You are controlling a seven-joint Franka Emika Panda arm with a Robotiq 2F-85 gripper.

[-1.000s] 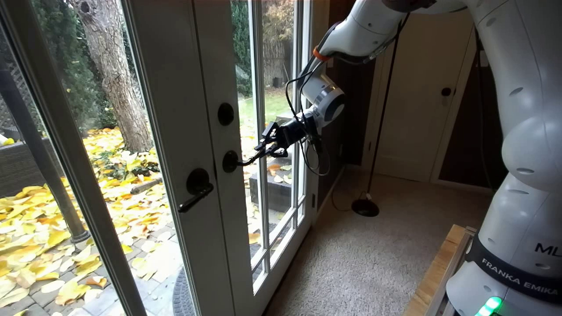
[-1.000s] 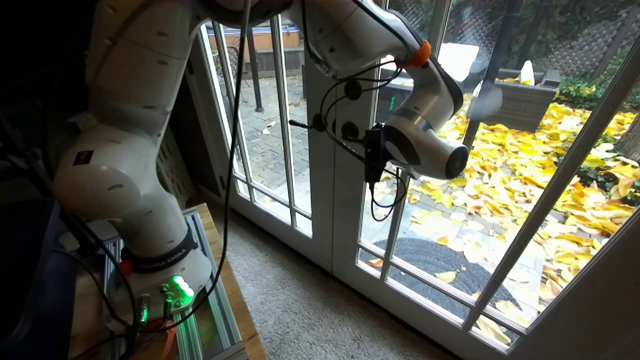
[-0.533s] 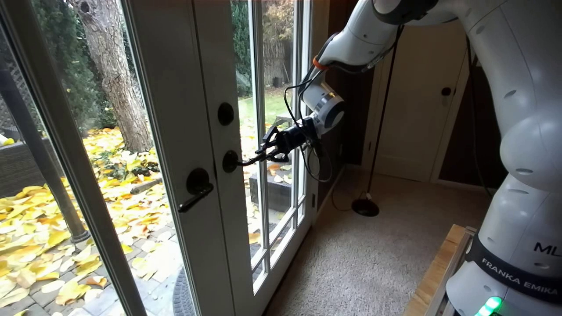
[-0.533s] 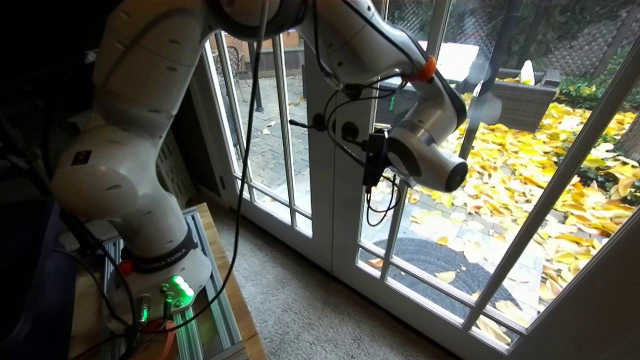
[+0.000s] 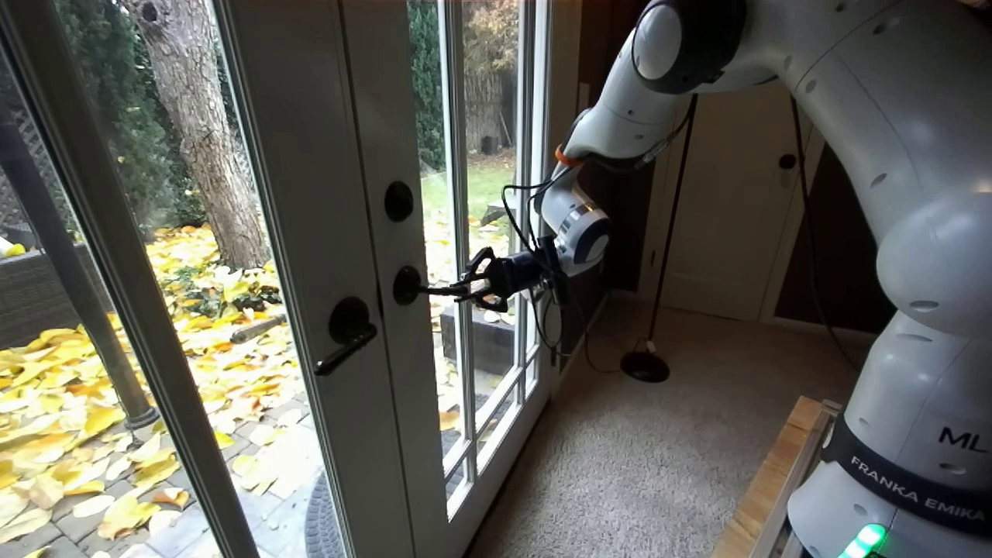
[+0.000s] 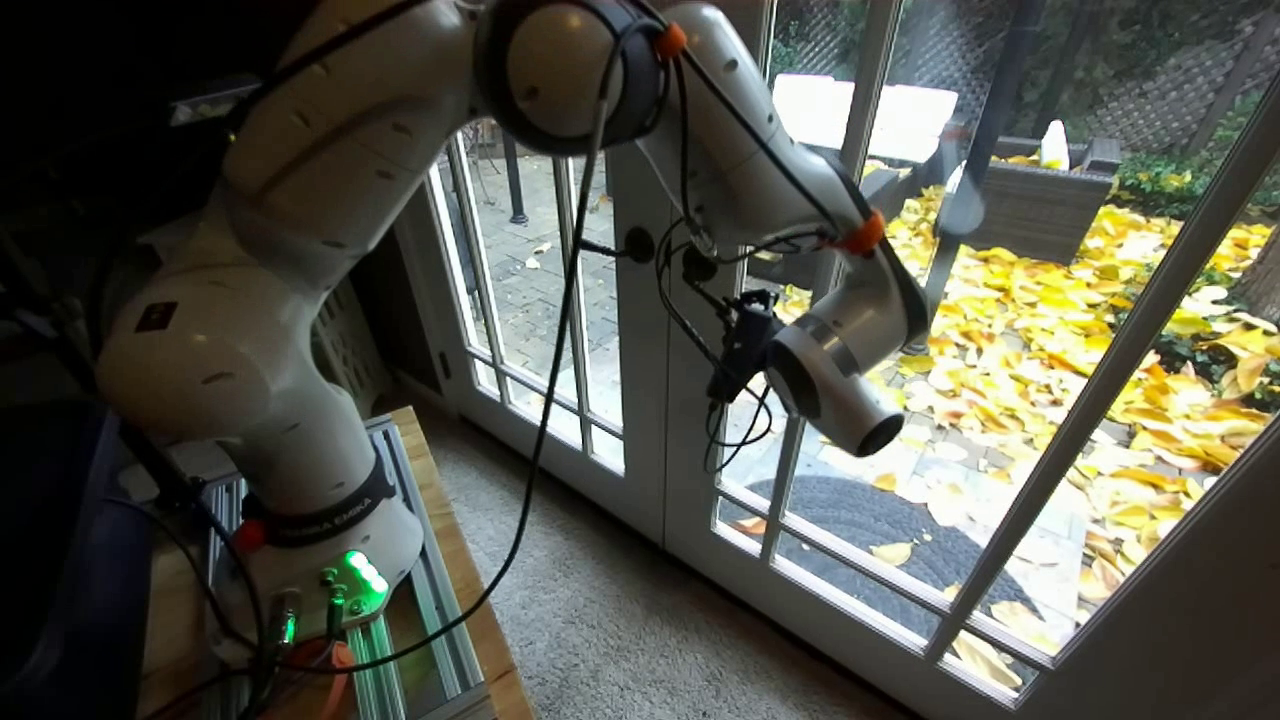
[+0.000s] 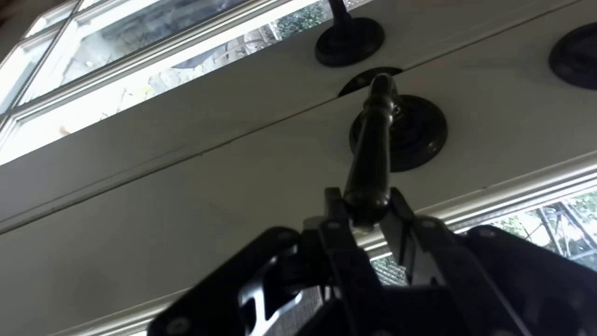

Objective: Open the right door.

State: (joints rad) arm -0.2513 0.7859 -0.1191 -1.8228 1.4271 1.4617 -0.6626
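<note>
The right door [image 5: 426, 465] is white-framed with a glass pane; it also shows in an exterior view [image 6: 690, 480]. It stands shut, flush with its neighbour. Its round black deadbolt [image 5: 398, 201] sits above the black lever handle [image 5: 439, 291]. The deadbolt is partly cut off in the wrist view [image 7: 577, 56]. My gripper [image 5: 467, 291] is shut on the free end of the lever handle, which lies between the fingertips in the wrist view [image 7: 368, 172]. The lever slopes down towards the gripper [image 6: 738, 312] in an exterior view.
The matching left door [image 5: 287, 194] has a single black lever [image 5: 346, 349] close to the seam. A lamp base [image 5: 645, 366] with a thin pole stands on the carpet. Black cables [image 6: 735, 440] hang from the wrist. The robot stands on a wooden-edged base [image 6: 470, 590].
My gripper has moved down with the handle end in it. The lever has turned from sloping up to level or slightly downward. The arm has lowered; the door shows no visible movement.
</note>
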